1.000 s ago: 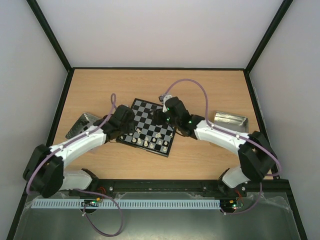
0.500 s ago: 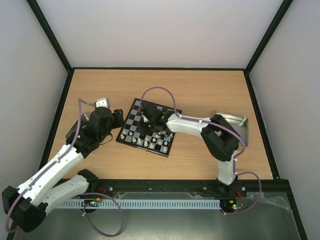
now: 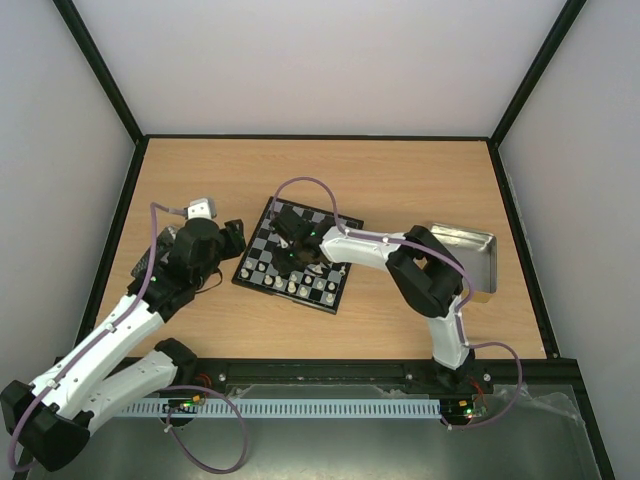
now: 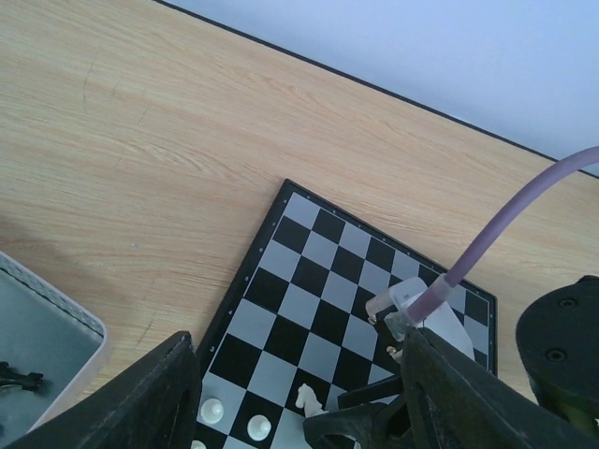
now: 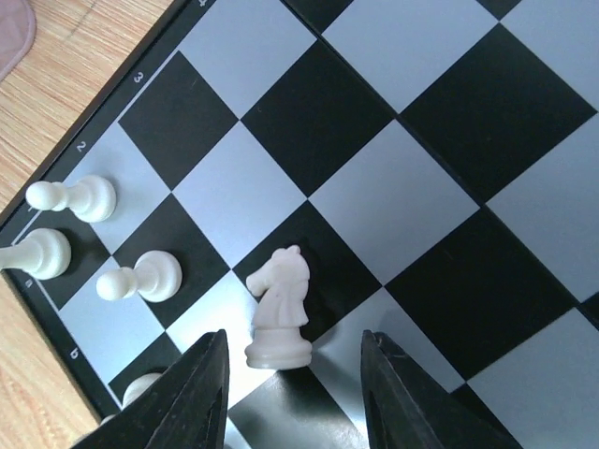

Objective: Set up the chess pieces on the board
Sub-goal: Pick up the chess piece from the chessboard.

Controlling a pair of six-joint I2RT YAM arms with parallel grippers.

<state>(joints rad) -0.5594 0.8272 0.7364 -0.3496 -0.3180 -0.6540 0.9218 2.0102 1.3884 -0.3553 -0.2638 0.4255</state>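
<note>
You are in the placing step with a white knight point(image 5: 279, 309). The right gripper point(image 5: 295, 337) is over the board point(image 4: 309, 271) with its 2 fingers point(image 5: 201, 393) spread, 1 on each side of the knight and not touching it, so it grips nothing. From these views I cannot tell if it has let the piece go or is about to take it. The knight appears to lie on its side, its long axis along the board, and its muzzle points toward the numbered edge, where several white pawns point(image 5: 140, 278) stand in the nearest rows. Its base seems to sit close to the corner of a black square, not in the middle of it. If you judge this square is not the right 1, the next move calls for closing on the body low and lifting straight up, because the pawns are near. If it is right, rise straight up so the fingers do not shift it. The left gripper point(image 4: 298, 341) is also spread and holds nothing; it hangs near the left side of the board, beside the tray point(image 4: 65, 313) holding a black piece point(image 4: 19, 379).
</note>
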